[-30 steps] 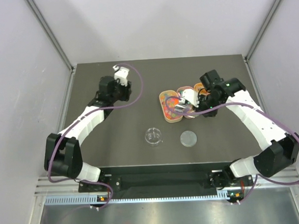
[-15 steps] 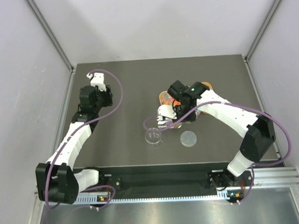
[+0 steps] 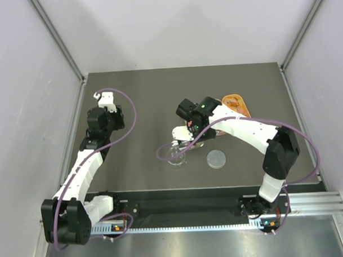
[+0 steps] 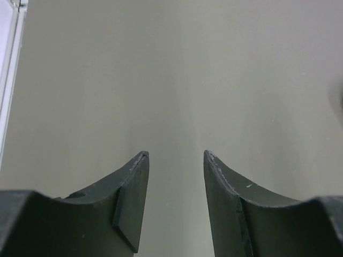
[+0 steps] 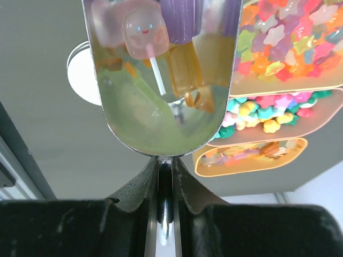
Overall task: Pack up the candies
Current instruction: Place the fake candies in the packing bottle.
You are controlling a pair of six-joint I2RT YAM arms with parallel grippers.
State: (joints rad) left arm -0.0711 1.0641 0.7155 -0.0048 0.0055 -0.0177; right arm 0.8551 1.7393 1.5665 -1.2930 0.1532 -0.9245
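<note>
My right gripper (image 5: 172,160) is shut on the handle of a metal scoop (image 5: 161,80). The scoop holds a few candies (image 5: 142,29): a pink one on a stick, orange pieces and a purple one. In the top view that gripper (image 3: 184,133) holds the scoop (image 3: 179,144) just above a small clear cup (image 3: 175,157). More candies (image 5: 284,43) fill three oval tan trays to the right of the scoop in the right wrist view. My left gripper (image 4: 176,155) is open over bare table, far left (image 3: 105,98).
A round whitish lid (image 3: 216,159) lies flat to the right of the cup. One tan tray (image 3: 236,103) shows beyond the right arm, which hides the others in the top view. The whitish lid peeks out behind the scoop's left edge.
The right arm has swung left from the trays, carrying the loaded scoop over to the clear cup. The left arm has drawn back to the left side of the table.
</note>
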